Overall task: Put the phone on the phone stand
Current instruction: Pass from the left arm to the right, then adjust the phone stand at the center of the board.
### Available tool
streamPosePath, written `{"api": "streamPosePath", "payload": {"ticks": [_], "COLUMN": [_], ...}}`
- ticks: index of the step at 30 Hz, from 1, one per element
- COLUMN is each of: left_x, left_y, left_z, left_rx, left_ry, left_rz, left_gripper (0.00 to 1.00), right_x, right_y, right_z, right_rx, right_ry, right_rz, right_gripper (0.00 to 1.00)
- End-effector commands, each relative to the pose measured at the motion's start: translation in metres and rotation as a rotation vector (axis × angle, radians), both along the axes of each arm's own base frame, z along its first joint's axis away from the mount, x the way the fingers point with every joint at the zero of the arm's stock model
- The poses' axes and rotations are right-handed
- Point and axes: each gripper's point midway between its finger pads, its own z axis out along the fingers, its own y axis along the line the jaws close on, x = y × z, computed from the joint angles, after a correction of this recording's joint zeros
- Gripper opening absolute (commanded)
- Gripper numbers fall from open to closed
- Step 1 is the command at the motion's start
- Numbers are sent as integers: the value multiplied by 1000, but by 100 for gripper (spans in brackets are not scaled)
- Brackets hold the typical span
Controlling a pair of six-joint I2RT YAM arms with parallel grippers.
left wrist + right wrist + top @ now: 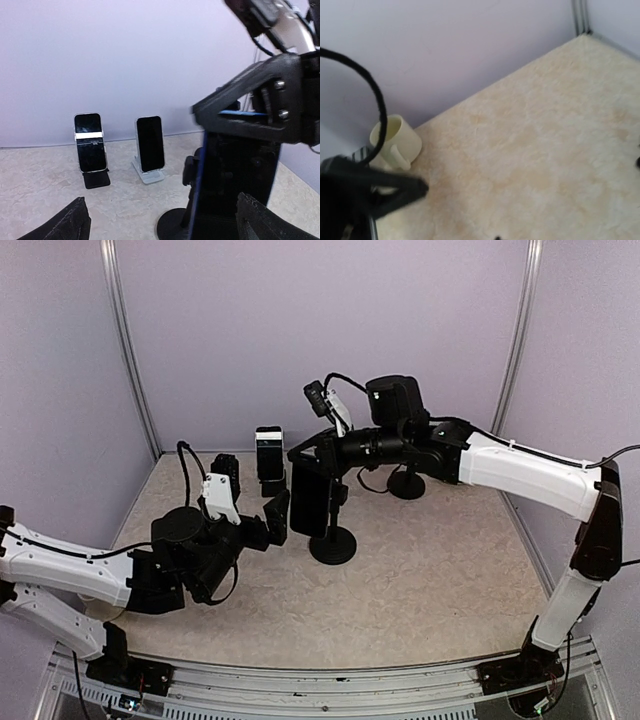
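The phone (310, 498) is a dark slab with a blue edge (200, 200), standing upright against the black phone stand's post above its round base (332, 545). My right gripper (308, 454) reaches in from the right and is shut on the phone's top edge; its black fingers (260, 100) fill the upper right of the left wrist view. My left gripper (275, 518) is wide open just left of the phone, its two fingertips (75, 222) at the bottom corners of that view with nothing between them. The stand's base (172, 225) lies between them.
Two other phones stand at the back, one on a black stand (91, 142) and one on a clear stand (150, 144). Another round black base (406, 483) sits behind my right arm. A cream mug (395, 142) stands by the left wall.
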Motion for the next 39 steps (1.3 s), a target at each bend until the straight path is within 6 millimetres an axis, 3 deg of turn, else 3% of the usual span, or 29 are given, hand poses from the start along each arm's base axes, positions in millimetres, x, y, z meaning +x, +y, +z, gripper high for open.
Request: {"api": "streamPosePath", "payload": {"ticks": [1,6,13,18,32,39], "left_x": [15,32,47,53,75,75], "left_y": [22,31,23,11,-2,-25], "left_z": [1,3,0,0,-9,-15], "left_rx": [-41,-48,-61,-59,-66,-51], "left_ry": [25,25,17,-3,-32,-54], "left_rz": [20,-1,-107,-249,-604,-782], "left_gripper": [99,99,99,99,91,90], "right_x": [-4,-1,0,-10,-14,-15], "right_y": [-33,-55,-95,-112,-138,-144], "right_z": [68,76,84,84,82,78], "right_rx": [109,112,126,135,117,112], "right_ry": [-118,-134,-148,-150,-174,-164], "right_rz": [-27,-60,-79,5,-1,-20], "right_gripper": [0,0,0,0,0,0]}}
